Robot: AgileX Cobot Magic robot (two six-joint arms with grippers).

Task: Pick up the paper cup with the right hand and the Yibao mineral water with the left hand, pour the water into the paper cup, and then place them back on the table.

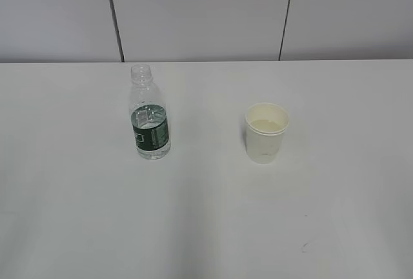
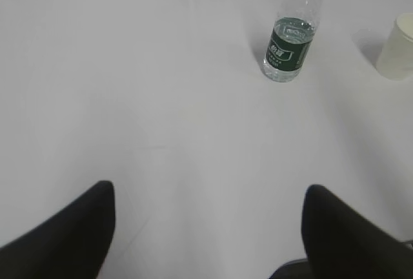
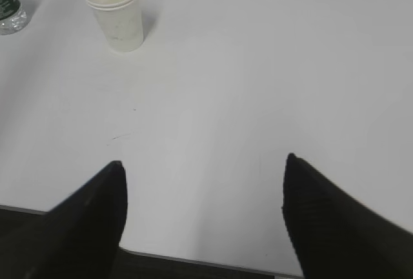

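Bottle and cup stood upright, well apart, on table. Left gripper and right gripper gaped, empty. Cup likely light, crushable: grip mid-wall gently. Bottle uncapped: grip label.

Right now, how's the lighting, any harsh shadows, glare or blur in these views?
Exterior view: soft, even light, faint shadows beside the bottle and paper cup, table nearly washed out. Left wrist view: end effector fingers dark and blurred. Right wrist view: same blur on its end effector.
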